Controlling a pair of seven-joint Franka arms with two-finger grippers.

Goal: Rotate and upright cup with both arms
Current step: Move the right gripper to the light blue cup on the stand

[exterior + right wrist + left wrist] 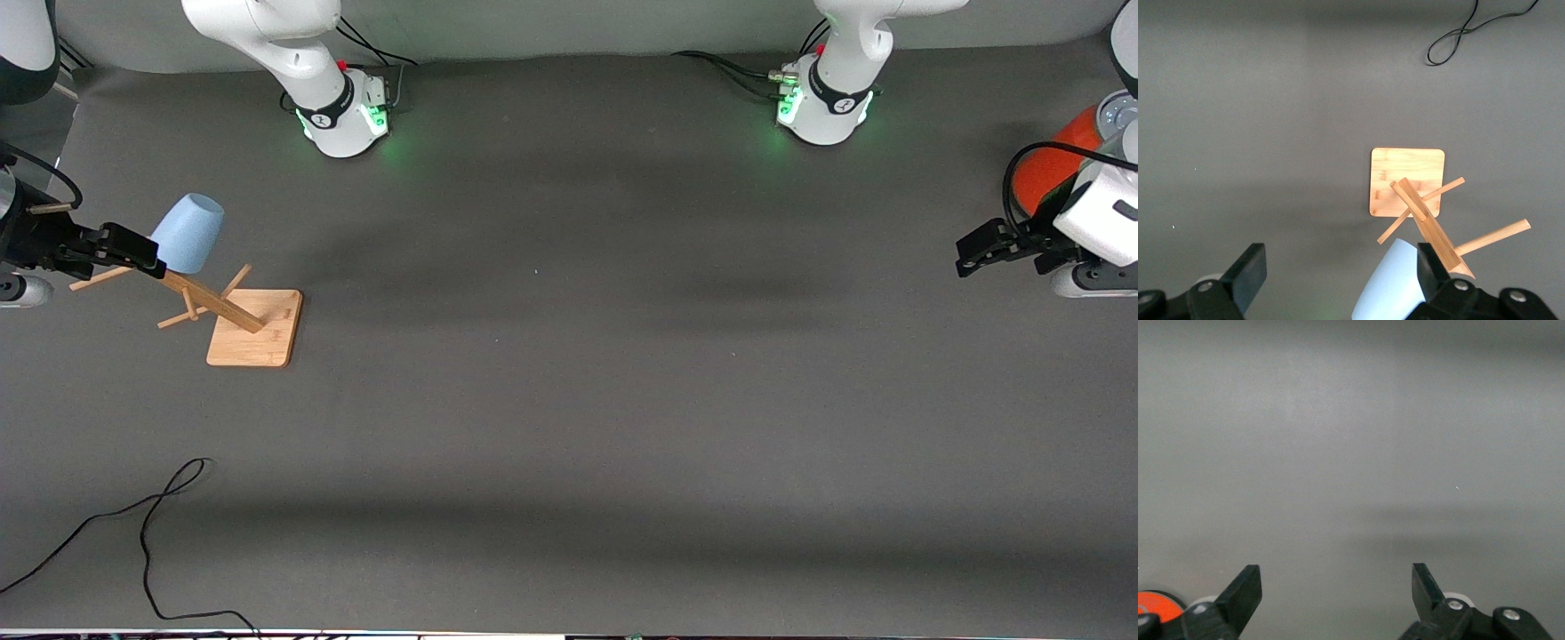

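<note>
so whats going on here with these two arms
A light-blue cup hangs upside down on a peg of a wooden mug rack toward the right arm's end of the table. The right gripper hovers beside the cup, jaws open, holding nothing. The left gripper waits open near an orange canister at the left arm's end.

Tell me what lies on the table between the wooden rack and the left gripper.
Nothing: the front view shows only bare table mat between the wooden rack and the left gripper.
</note>
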